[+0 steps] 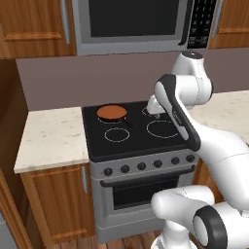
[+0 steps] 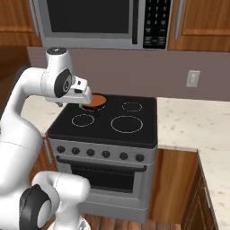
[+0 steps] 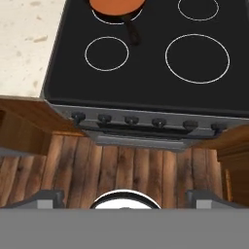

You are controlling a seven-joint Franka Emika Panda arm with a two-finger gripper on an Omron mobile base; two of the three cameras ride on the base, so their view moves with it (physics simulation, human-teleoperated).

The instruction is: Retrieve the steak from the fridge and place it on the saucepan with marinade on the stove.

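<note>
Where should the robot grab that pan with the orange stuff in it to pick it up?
Probably by the short black handle of the shallow round black pan with orange filling, coming from the stove's front. The handle sticks out over the black glass cooktop toward the knobs, clear of the sauce.

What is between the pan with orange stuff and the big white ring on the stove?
Bare black glass, crossed partly by the pan's short handle, in the hand view. The big ring is empty.

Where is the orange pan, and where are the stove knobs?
saucepan with marinade (image 1: 112,112), left base view, on its orange filling.
stove knobs (image 1: 141,166), left base view, on the middle knob.
</note>
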